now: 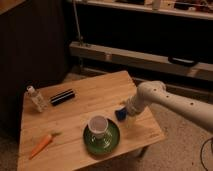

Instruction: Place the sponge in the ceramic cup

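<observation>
A low wooden table (85,107) is being shown from above, and the task's things are being found on its right half. The ceramic cup (98,124) is being carried upright by a dark green plate (108,144) near the table's front edge, with its wide mouth being left open to the top. The sponge (120,114) is being seen as a small blue patch just right of the cup and a little behind it, close to the plate's rim; whether it is being rested on the wood or lifted just clear cannot be told. The gripper (130,119) is being held low over the table, above the sponge, at the end of a white arm (172,102) that is being reached in from the right edge of the view. Whether the claw is clenched on the sponge or released cannot be told. Between the sponge and the cup's mouth, only the plate's rim and the cup's own wall are being presented as obstacles. Everything else is being set well apart on the left: a clear plastic bottle (36,99) near the left edge, a black bar (62,97) just beside it, and a carrot (41,145) at the front left corner. Behind the table, a pale metal rail (150,59) is being seen against dark shelving.
</observation>
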Tool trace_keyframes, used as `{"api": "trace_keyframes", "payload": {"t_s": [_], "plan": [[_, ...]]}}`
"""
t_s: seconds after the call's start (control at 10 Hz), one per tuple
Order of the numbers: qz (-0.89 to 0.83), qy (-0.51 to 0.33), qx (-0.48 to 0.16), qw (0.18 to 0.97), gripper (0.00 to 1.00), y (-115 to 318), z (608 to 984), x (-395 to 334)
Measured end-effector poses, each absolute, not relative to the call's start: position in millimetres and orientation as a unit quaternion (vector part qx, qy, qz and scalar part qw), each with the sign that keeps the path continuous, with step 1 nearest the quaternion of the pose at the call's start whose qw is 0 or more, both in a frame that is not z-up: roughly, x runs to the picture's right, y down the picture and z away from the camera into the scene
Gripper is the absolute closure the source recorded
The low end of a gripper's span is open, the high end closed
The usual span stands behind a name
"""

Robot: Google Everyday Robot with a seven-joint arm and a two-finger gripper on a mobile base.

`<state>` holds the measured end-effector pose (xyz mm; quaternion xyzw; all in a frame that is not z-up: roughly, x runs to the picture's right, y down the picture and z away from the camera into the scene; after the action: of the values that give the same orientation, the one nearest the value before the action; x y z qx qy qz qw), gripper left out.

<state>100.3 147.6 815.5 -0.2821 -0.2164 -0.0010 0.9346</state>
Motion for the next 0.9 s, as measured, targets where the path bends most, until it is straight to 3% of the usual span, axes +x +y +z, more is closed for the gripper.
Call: {"api": "trace_keyframes", "payload": {"t_s": [0.4,0.9], "plan": [[-0.012,-0.212,-0.283,0.935,0.2,154.2,832.8,89.8],[-0.06,-0.128,-0.279,0.95,0.2,165.0,861.5,101.2]]}}
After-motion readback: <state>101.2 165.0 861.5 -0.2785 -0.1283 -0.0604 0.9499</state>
